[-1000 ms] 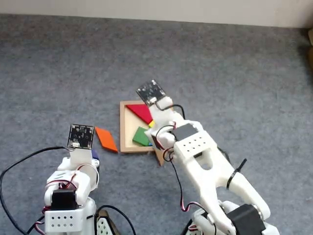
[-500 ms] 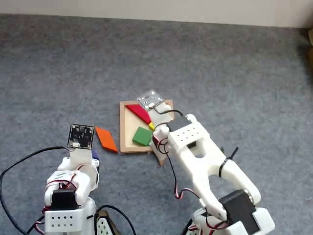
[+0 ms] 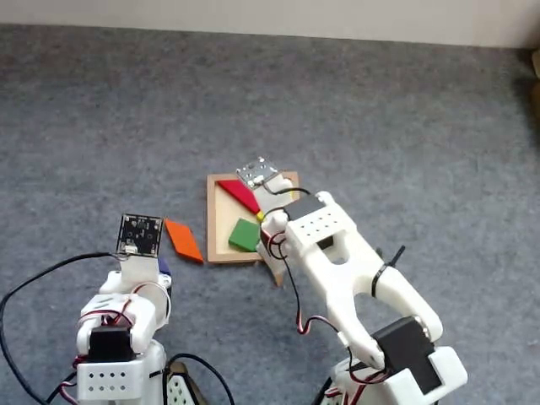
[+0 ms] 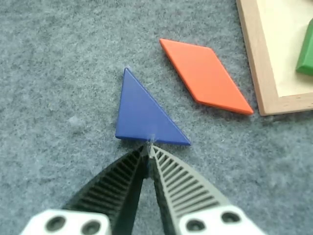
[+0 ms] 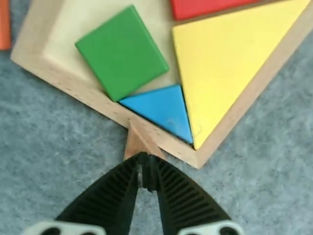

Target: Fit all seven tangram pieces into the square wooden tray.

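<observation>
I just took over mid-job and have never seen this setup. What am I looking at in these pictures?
The left arm and right arm are white robots on grey carpet. The high view looks down on both; each wrist view looks along its arm's gripper. The wooden tray holds a red piece, green square, light blue triangle and yellow triangle. Outside lie an orange parallelogram, a dark blue triangle and a wood-coloured triangle. The left gripper, closed, is at the dark blue triangle's edge; the right gripper, closed, points at the wood-coloured triangle. Nothing is lifted.

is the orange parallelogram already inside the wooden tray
No, the orange parallelogram lies flat on the carpet, just outside the wooden tray and its rim.
</observation>
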